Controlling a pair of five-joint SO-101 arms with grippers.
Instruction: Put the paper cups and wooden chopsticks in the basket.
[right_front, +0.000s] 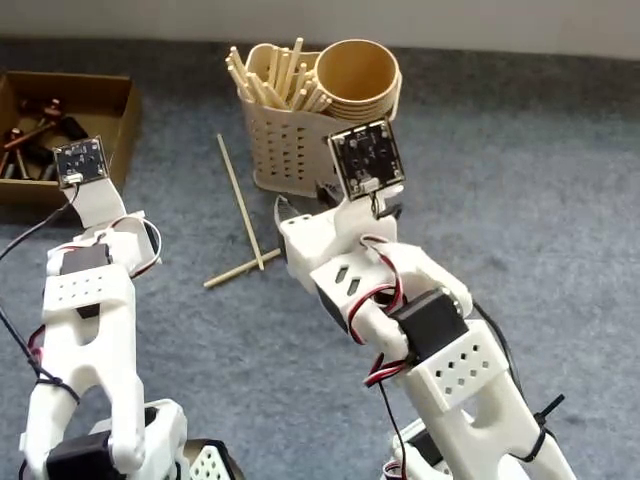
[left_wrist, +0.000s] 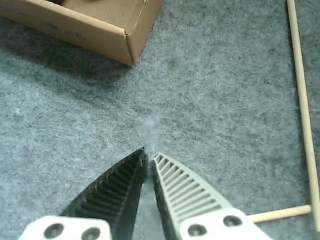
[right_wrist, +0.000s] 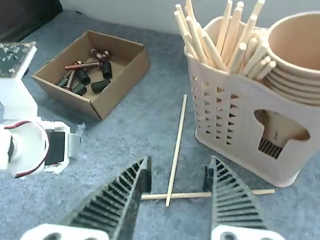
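Note:
A cream slotted basket (right_front: 285, 150) (right_wrist: 225, 120) stands at the back, holding a stack of paper cups (right_front: 357, 75) (right_wrist: 295, 55) and several wooden chopsticks (right_front: 270, 75) (right_wrist: 210, 45). Two loose chopsticks lie crossed on the grey carpet in front of it, both about the same length. My right gripper (right_wrist: 179, 167) hangs open well above the carpet, their crossing seen between its fingers. My left gripper (left_wrist: 149, 156) is shut and holds nothing, over bare carpet to the left of the sticks.
A cardboard box (right_front: 110, 110) (right_wrist: 117, 80) (left_wrist: 100, 30) with small dark parts sits at the back left, close to the left arm (right_front: 90, 290) (right_wrist: 25, 145). Grey carpet stretches open to the right of the basket.

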